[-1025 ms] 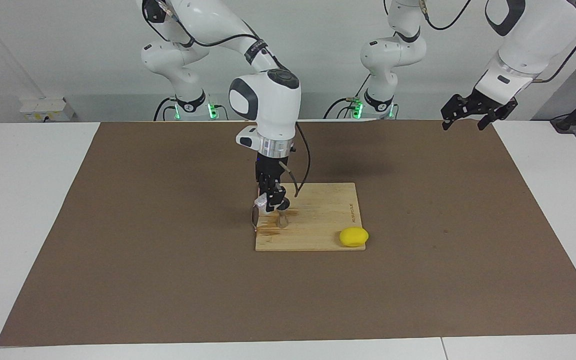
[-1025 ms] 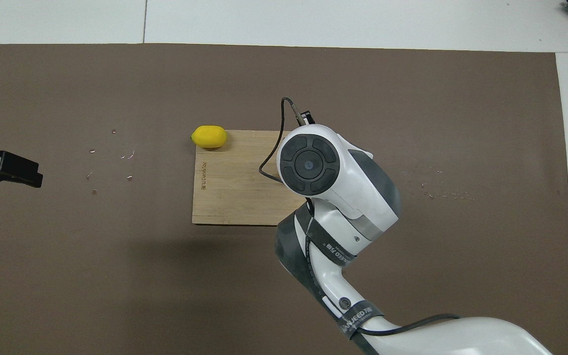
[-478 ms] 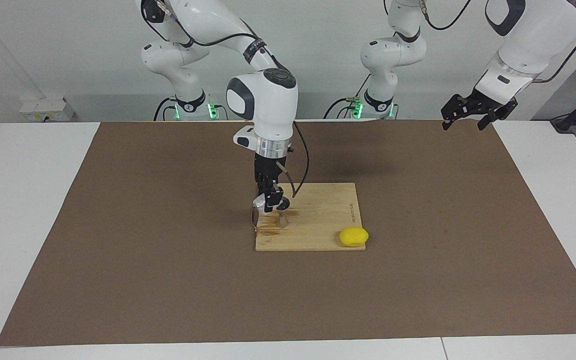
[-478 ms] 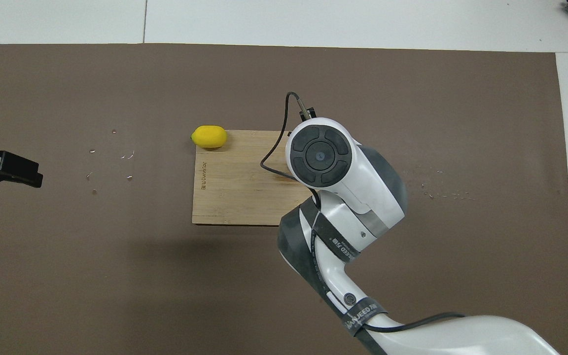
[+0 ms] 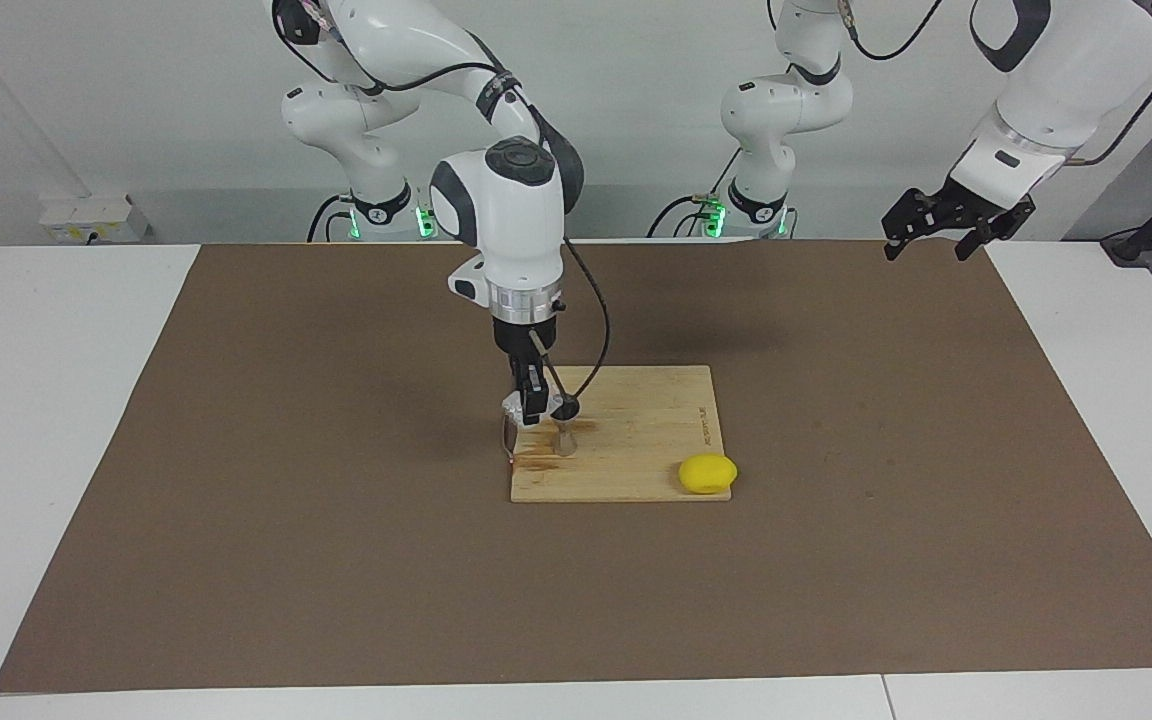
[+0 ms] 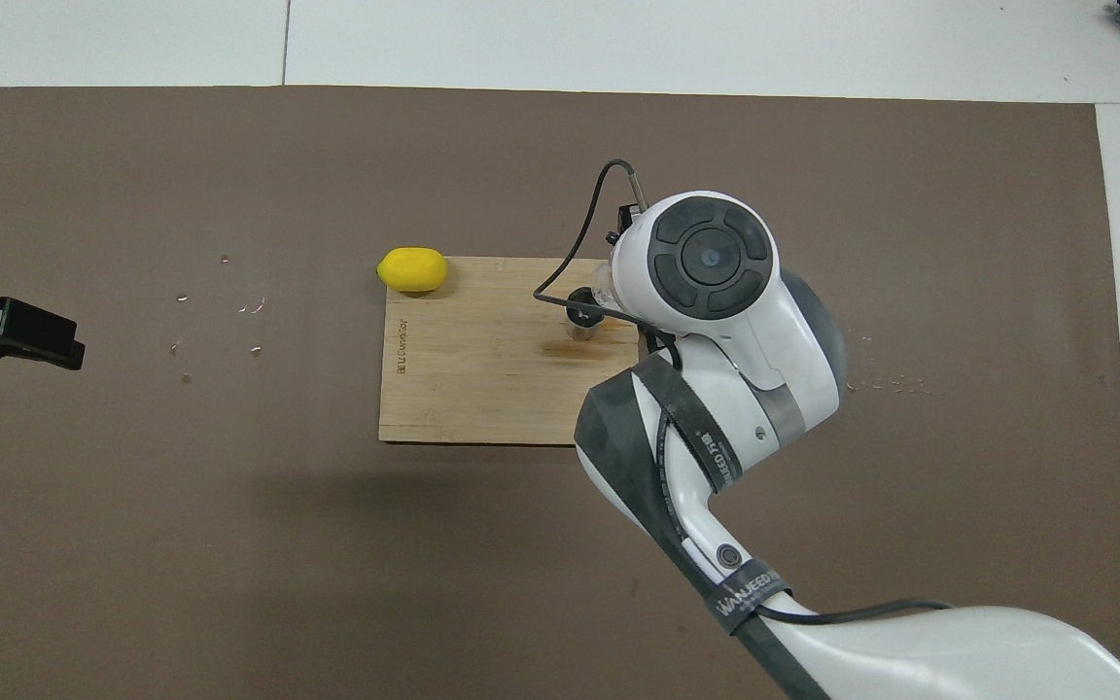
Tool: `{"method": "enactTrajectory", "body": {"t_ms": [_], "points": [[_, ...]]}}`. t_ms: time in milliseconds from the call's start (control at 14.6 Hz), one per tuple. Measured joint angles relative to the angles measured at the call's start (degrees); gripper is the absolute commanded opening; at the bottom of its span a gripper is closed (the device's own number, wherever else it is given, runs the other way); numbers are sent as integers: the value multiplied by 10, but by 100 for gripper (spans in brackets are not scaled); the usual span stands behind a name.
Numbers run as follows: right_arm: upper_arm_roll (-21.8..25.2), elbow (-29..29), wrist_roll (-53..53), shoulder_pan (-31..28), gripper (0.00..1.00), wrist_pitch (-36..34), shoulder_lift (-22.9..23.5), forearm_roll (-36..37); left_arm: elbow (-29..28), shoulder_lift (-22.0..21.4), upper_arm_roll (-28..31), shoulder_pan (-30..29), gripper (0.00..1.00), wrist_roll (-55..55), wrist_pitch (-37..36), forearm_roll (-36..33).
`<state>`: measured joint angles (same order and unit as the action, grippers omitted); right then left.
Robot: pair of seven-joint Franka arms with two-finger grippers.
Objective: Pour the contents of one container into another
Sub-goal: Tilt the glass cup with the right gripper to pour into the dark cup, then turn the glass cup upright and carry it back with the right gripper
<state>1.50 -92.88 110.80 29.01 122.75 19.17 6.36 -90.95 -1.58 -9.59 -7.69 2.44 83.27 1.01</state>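
Observation:
The steel jigger [image 5: 564, 440] stands upright on the wooden board [image 5: 651, 425], near the board's edge toward the right arm's end; it also shows in the overhead view [image 6: 580, 329]. My right gripper [image 5: 534, 408] hangs well above the board beside the jigger, shut on the clear cup [image 5: 513, 412]. The cup is held higher than the jigger, to its side, and seems tilted. In the overhead view the wrist hides most of the cup [image 6: 605, 283]. My left gripper [image 5: 929, 238] waits open and empty, high over the mat's corner at the left arm's end.
A yellow lump [image 5: 707, 473] lies at the board's corner farthest from the robots, also in the overhead view [image 6: 411, 269]. A dark wet stain [image 5: 539, 461] marks the board by the jigger. A brown mat [image 5: 336, 560] covers the table.
The right arm's wrist has swung toward the right arm's end, uncovering the jigger in the overhead view. The gripper stays beside the jigger. The left arm has not moved.

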Motion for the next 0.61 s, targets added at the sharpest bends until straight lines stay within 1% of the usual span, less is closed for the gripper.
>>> {"method": "enactTrajectory", "body": {"t_ms": [137,273,478,615], "points": [[0,0,0,-8,0,0,0,-28,0,0,0,0,100,0,0,0],[0,0,-3,-20,0,0,0,-72,0,0,0,0,100,0,0,0],[1,-1,-36,-49,0,0,0,-155,0,0,0,0,100,0,0,0],[1,-5,-68,-78,0,-2,1,-217,0,0,0,0,100,0,0,0]]}}
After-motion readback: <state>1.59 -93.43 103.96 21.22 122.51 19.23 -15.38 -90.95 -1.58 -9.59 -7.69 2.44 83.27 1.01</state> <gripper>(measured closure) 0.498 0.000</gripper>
